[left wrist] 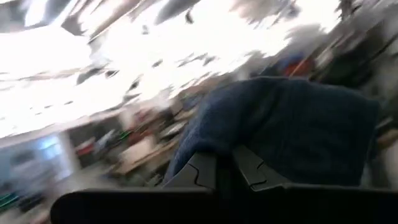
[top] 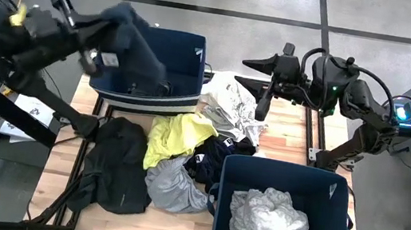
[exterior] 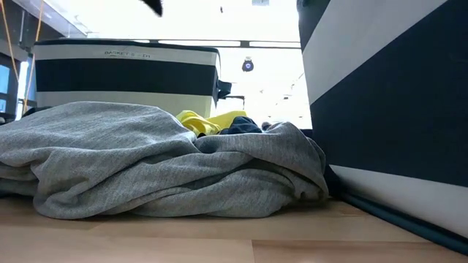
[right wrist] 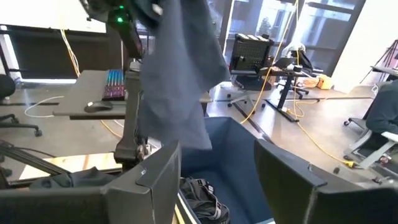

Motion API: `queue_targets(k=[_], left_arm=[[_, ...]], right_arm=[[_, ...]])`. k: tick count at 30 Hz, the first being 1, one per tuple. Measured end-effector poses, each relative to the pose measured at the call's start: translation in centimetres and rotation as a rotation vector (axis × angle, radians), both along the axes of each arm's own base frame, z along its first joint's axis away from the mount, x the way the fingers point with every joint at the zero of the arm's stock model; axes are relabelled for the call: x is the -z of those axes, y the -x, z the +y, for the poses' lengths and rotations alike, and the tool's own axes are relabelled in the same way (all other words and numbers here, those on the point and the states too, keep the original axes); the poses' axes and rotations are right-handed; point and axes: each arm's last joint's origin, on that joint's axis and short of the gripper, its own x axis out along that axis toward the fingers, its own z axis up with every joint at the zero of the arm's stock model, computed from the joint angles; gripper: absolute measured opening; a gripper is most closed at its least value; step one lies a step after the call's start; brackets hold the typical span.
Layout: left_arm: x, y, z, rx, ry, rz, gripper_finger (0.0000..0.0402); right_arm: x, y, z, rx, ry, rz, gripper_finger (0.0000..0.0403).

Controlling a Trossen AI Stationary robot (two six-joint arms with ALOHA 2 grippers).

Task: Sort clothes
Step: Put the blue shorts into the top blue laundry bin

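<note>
My left gripper is shut on a dark navy garment, high above the far navy bin; the garment also shows in the right wrist view and the left wrist view. My right gripper is open and empty, above the white printed garment. A yellow garment, a grey one, a black one and a dark navy one lie heaped on the table. A white-grey garment lies in the near bin. My left gripper pinches the dark navy garment's upper end between its two shut fingers. The fingers are raised and slant upward. The garment drapes over the fingertips and hangs slack below them, lifted clear over the far bin.
A dark garment lies inside the far bin. The near bin's wall stands close on the table's right. Desks, chairs and cables stand beyond the table. Bare wood shows at the table's far right.
</note>
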Motion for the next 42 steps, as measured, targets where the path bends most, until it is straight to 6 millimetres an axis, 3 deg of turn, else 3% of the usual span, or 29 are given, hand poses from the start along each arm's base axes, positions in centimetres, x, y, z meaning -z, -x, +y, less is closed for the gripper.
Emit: queue_targets(k=[8,15,21,26,32,36,39,42], left_arm=[[2.9,0.4,3.7,-0.248,0.198,0.126,0.0],[7.3,-2.6,8.0,-0.35,0.39,0.315,0.0],[13.2,-5.5,14.1,-0.433,0.617,0.562,0.0],[19.8,-7.5,18.1,-0.38,0.853,0.791,0.0],[28.0,-8.5,20.6,-0.39,1.059,1.025,0.0],[32.2,-8.6,21.3,-0.387,1.189,1.087,0.0016],[34.0,-8.6,21.7,-0.35,1.267,1.105,0.0051],[34.2,-8.3,22.0,-0.33,1.337,1.064,0.0098]], right_arm=[[0.0,0.0,0.0,0.008,-0.065,-0.025,0.019],[-0.2,0.0,0.0,0.021,-0.147,-0.066,0.019],[-0.2,0.0,0.0,0.037,-0.232,-0.101,0.019],[0.1,-0.2,0.3,0.039,-0.3,-0.1,0.019],[1.3,-1.7,1.4,0.016,-0.324,-0.035,0.019],[1.9,-2.4,2.2,-0.006,-0.315,-0.005,0.019],[2.1,-2.6,2.4,-0.011,-0.312,0.015,0.019],[2.2,-2.5,2.5,-0.01,-0.308,0.029,0.019]])
